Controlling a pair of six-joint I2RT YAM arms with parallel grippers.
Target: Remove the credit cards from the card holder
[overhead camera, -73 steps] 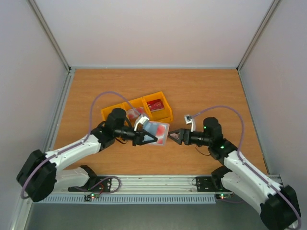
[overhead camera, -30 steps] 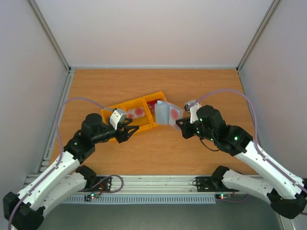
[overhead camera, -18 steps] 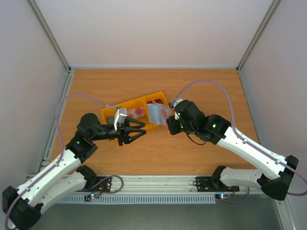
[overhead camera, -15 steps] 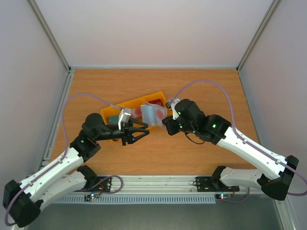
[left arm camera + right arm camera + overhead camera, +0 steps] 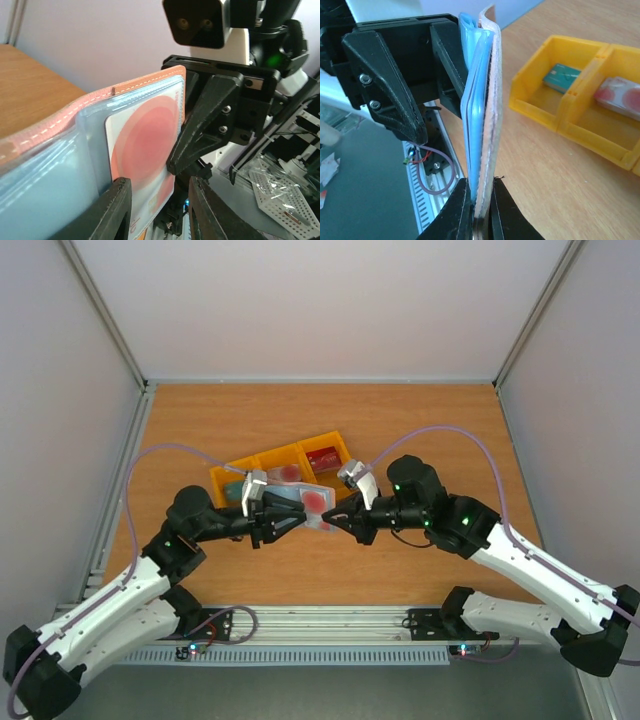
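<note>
Card holder pinched in right tool, whitish-pink card beside empty parted jaws of left tool, print illegible.

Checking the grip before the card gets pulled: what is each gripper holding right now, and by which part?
Right gripper pinches the card holder by one edge. Left gripper has its open fingers both on one side of the red-blotched card; it holds nothing.

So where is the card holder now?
Top view: the card holder is mid-table, just in front of the yellow tray, pinched by the right gripper, the left gripper at its other side.
</note>
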